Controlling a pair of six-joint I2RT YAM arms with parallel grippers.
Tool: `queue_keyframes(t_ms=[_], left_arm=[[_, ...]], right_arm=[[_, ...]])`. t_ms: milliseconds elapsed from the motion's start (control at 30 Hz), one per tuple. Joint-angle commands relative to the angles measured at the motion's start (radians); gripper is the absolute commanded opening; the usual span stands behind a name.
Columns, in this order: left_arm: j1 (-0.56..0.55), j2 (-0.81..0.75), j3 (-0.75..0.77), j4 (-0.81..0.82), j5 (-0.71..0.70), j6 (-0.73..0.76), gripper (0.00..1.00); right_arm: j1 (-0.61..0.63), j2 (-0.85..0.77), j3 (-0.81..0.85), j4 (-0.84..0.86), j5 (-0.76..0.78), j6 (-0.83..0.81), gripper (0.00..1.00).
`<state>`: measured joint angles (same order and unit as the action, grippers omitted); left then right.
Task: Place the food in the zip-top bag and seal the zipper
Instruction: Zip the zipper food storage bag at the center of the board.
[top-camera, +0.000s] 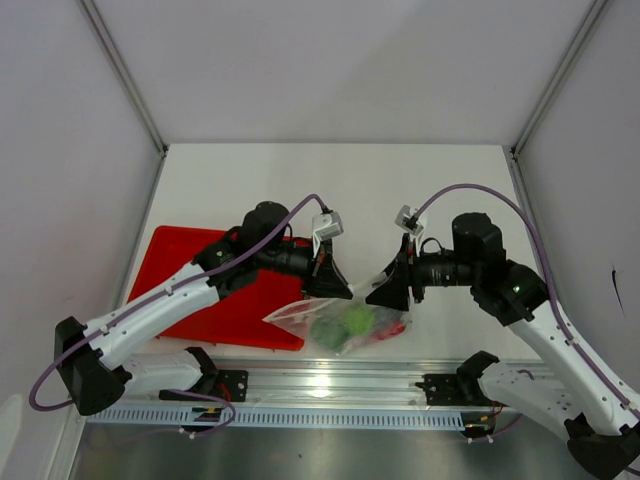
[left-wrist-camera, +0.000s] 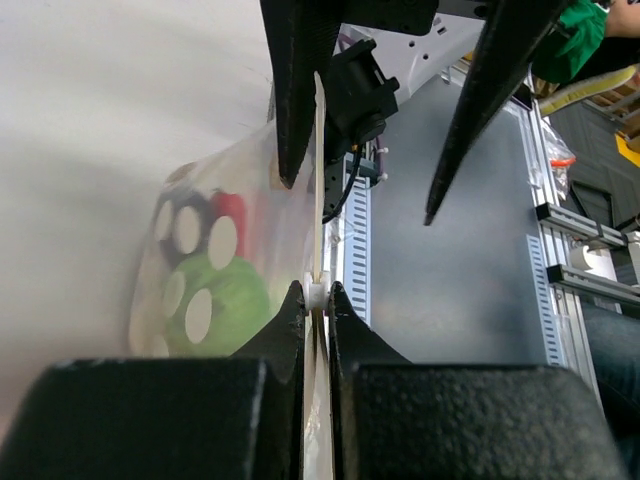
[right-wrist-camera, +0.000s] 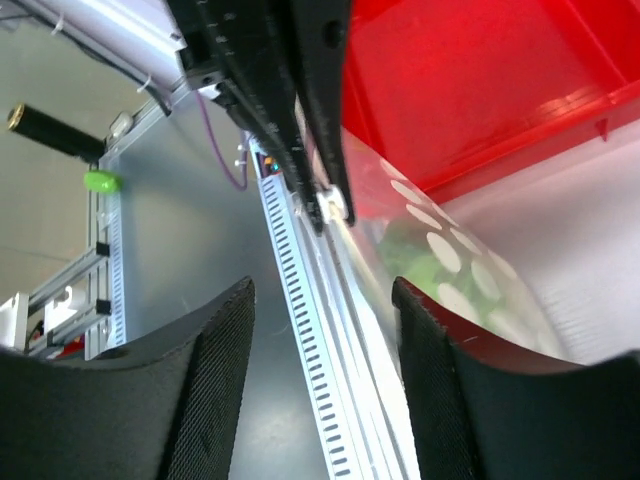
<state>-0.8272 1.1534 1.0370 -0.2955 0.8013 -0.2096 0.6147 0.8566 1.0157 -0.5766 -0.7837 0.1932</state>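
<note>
Where right fingers (left-wrist-camera: 290, 90) apart, zipper (left-wrist-camera: 319, 240) between.

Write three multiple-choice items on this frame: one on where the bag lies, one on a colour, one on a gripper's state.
1. Where is the zip-top bag?
A between the left gripper and the right gripper, by the table's near edge
B at the far wall
C on the right arm's base
2. What colour is the tray?
A blue
B yellow
C red
3. What is the left gripper's state?
A open
B shut on the zipper
C out of view
Answers: A, the top view shows it there; C, plainly red; B, the left wrist view shows the jaws pinching the strip.
</note>
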Motion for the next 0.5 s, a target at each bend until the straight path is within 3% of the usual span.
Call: queue_keyframes(t_ms=[0, 233, 467], left_arm=[[0.010, 0.025, 0.075, 0.012, 0.065, -0.005, 0.01], [0.010, 0.049, 0.098, -0.004, 0.093, 0.003, 0.01], [0.010, 0.045, 0.106, -0.028, 0.088, 0.013, 0.01]], right_arm=[[0.008, 0.010, 0.084, -0.061, -0.061, -0.063, 0.60], [0.029, 0.099, 0.121, -0.077, -0.091, -0.106, 0.54], [0.095, 0.197, 0.207, -0.173, -0.036, -0.173, 0.29]])
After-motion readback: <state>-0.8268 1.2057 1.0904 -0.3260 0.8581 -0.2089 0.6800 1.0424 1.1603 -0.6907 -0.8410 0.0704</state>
